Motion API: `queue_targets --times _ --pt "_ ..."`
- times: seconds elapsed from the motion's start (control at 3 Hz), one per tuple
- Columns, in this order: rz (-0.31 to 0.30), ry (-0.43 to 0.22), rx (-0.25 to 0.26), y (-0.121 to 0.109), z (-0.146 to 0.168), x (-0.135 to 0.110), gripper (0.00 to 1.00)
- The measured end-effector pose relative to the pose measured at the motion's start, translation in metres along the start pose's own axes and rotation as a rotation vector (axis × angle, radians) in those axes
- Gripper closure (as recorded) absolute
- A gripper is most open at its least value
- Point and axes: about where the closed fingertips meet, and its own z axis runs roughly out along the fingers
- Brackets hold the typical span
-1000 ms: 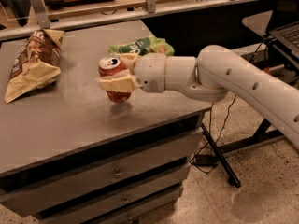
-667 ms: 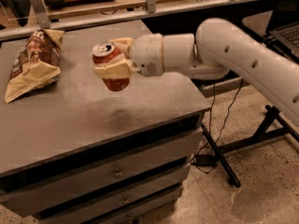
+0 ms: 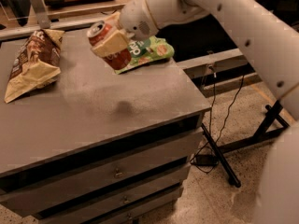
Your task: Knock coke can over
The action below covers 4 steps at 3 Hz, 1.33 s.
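The coke can [image 3: 119, 59], red with a silver top, is tilted and held in the air above the grey cabinet top [image 3: 93, 111]. My gripper [image 3: 110, 42] is shut on the can, with a tan finger [image 3: 111, 43] across its side. The white arm reaches in from the upper right. The can's shadow falls on the cabinet top below it.
A green snack bag [image 3: 147, 52] lies behind the can near the back right edge. A brown and tan chip bag [image 3: 32, 62] lies at the left. The cabinet has drawers [image 3: 117, 171] in front; a black stand leg [image 3: 219, 160] and cables are on the floor at the right.
The gripper has raised the coke can higher, tilting it. The green bag is now uncovered behind it.
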Motion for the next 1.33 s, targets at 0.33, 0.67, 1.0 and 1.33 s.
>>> queue_targets --times 0.33,0.67,1.0,1.33 --pt "-0.110 0.122 -0.119 0.018 0.006 -0.010 1.00" --pt "-0.270 0.232 -0.246 0.056 0.005 -0.021 1.00" --pt "-0.415 0.291 -0.282 0.083 0.002 -0.031 1.00" --pt "-0.547 0.362 -0.293 0.105 0.014 -0.030 1.00"
